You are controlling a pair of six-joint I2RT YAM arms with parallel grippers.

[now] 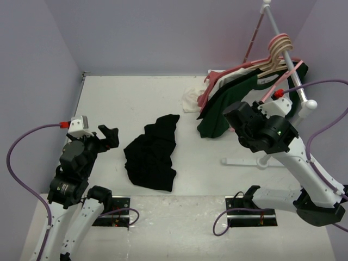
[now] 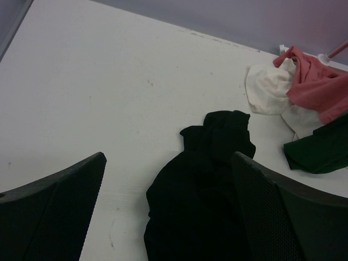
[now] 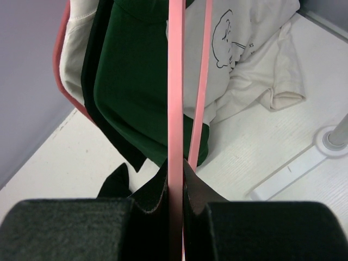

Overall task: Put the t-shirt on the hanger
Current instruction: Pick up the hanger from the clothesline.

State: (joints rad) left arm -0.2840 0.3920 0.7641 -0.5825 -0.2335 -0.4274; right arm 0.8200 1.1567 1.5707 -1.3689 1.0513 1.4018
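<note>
The black t-shirt (image 1: 152,155) lies crumpled on the white table, between the two arms; it also shows in the left wrist view (image 2: 201,190). My left gripper (image 1: 109,136) is open and empty, just left of the shirt and above the table; in its own view (image 2: 168,157) the shirt's left edge lies between the spread fingers. My right gripper (image 1: 242,117) is shut on the thin pink hanger (image 1: 283,79), by the garments on the rack. In the right wrist view the hanger's bar (image 3: 175,81) runs straight up from between the closed fingers (image 3: 175,174).
A clothes rack with a white base (image 1: 244,161) stands at the back right, holding cream hangers (image 1: 280,46), a dark green shirt (image 1: 228,100) and a pink garment (image 1: 209,87). A white cloth (image 1: 190,100) lies beside them. Lilac walls enclose the table.
</note>
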